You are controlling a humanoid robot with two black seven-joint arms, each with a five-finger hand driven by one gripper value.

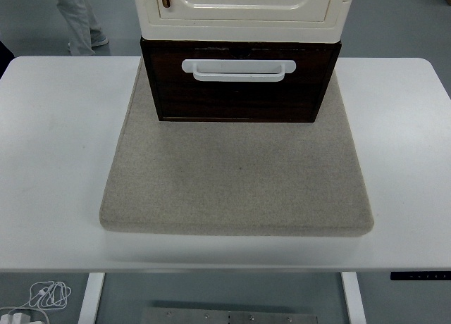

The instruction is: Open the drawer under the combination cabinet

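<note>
I see a dark drawer (239,91) with a white handle (238,69), closed under the cream cabinet (243,10), on a beige mat (236,183) on my table (56,162). Neither robot hand shows, so I cannot tell their grip.

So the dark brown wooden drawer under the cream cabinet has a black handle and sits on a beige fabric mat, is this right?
Not quite: the head view shows a white handle, not black. The dark brown wooden drawer is under the cream cabinet and sits on the beige fabric mat.
</note>
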